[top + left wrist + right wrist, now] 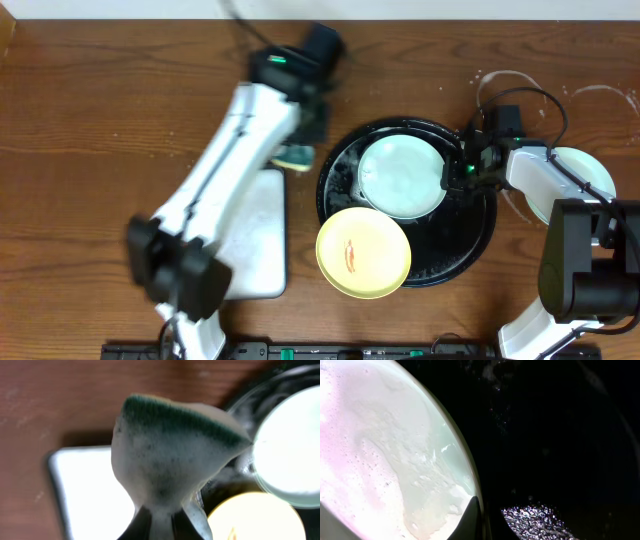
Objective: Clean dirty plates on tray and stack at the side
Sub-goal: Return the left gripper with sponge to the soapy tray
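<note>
The black tray (470,235) sits right of centre, wet with foam. A foamy mint-green plate (400,175) lies in it. My right gripper (458,168) is shut on that plate's right rim; in the right wrist view one dark finger (470,520) lies over the plate's edge (385,460). A yellow plate (363,252) with an orange-red smear rests over the tray's front-left rim. A second mint-green plate (585,170) lies on the wood at the far right. My left gripper (300,148) is shut on a foamy green-topped sponge (170,450), left of the tray.
A white rectangular tray (255,235) lies left of the black tray, partly under my left arm. White foam (535,520) lies on the black tray's floor. Whitish water rings (600,92) mark the tabletop at the back right.
</note>
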Controlling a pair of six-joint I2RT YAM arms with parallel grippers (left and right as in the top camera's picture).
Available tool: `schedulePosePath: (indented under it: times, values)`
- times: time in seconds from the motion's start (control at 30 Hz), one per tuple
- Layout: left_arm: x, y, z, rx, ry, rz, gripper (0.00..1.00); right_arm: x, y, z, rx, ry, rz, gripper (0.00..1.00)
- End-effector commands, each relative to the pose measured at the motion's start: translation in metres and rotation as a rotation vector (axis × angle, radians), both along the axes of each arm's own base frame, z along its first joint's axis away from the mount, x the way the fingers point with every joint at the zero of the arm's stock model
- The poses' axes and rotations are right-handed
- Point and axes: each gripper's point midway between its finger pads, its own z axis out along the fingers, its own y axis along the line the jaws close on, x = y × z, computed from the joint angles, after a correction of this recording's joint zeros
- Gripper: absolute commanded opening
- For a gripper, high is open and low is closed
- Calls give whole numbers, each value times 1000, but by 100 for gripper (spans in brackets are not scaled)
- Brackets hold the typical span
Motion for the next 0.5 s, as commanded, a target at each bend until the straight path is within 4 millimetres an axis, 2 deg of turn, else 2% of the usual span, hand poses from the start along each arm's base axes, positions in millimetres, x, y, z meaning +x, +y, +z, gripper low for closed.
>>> schedulePosePath:
  times: [0.0,0.07,0.1,0.17,0.33,0.47]
  values:
    - [-11,45,17,-1,26,115,8,-2,-17,-14,-79,9,-11,1]
    - [-23,69,10,24,94,168,8,3,-17,-13,-79,-13,-12,1]
    - [-34,86,-3,47,162,208,8,9,-17,-12,-79,-38,-13,1]
    - [-44,98,-23,59,231,240,8,12,-17,-11,-79,-52,-13,1]
    - [-58,107,-82,49,314,276,7,18,-17,1,-80,-72,-13,1]
    - [-65,112,-112,51,332,286,7,21,-22,32,-130,-111,-15,1]
